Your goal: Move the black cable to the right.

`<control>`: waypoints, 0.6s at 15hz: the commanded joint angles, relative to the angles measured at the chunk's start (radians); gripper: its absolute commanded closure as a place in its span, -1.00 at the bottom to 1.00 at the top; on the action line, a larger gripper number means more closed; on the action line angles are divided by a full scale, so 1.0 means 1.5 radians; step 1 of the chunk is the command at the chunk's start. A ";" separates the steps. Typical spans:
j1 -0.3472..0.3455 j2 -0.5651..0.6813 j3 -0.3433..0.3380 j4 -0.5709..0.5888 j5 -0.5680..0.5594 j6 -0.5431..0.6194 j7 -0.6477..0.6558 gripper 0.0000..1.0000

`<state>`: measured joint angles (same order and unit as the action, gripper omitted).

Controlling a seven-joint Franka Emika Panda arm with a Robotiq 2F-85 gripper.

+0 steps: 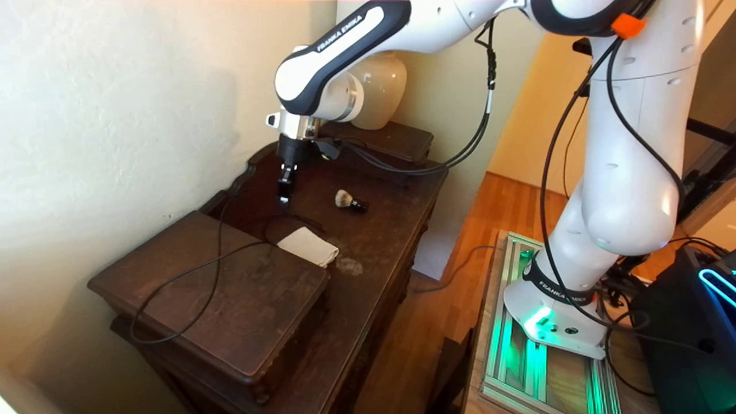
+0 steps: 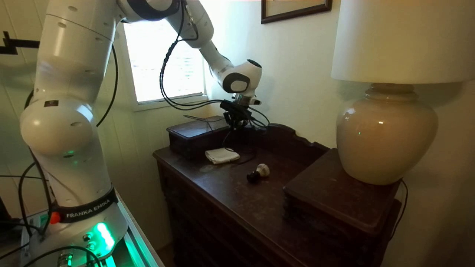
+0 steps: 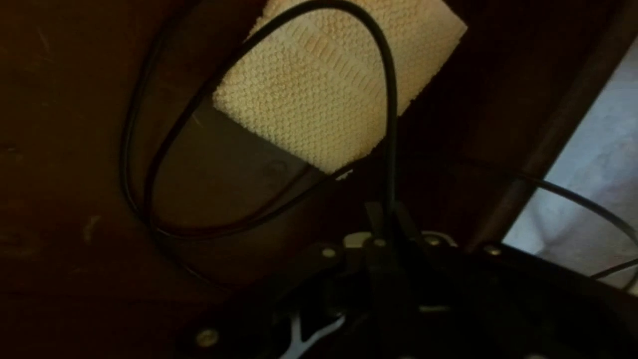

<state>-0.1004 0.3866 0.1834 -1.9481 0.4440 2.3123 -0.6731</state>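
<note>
Cable (image 3: 392,124) is pinched between the fingers (image 3: 374,217); from them its near stretch is led out lengthwise, then arched over the cloth (image 3: 314,99). Trailing slack is expected on shifting.

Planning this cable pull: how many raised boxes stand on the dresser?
2: the window-end box, with the black cable looping over it, and the lamp-end box, beneath the lamp. Both show in both exterior views; none seems hidden.
</note>
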 commanded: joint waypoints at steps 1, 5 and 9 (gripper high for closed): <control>-0.022 -0.136 -0.004 -0.128 0.033 0.015 -0.042 0.97; -0.016 -0.271 -0.053 -0.247 0.044 0.036 -0.016 0.97; -0.015 -0.389 -0.132 -0.349 0.013 0.095 0.042 0.97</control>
<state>-0.1280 -0.0393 0.0573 -2.3257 0.4722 2.3834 -0.6562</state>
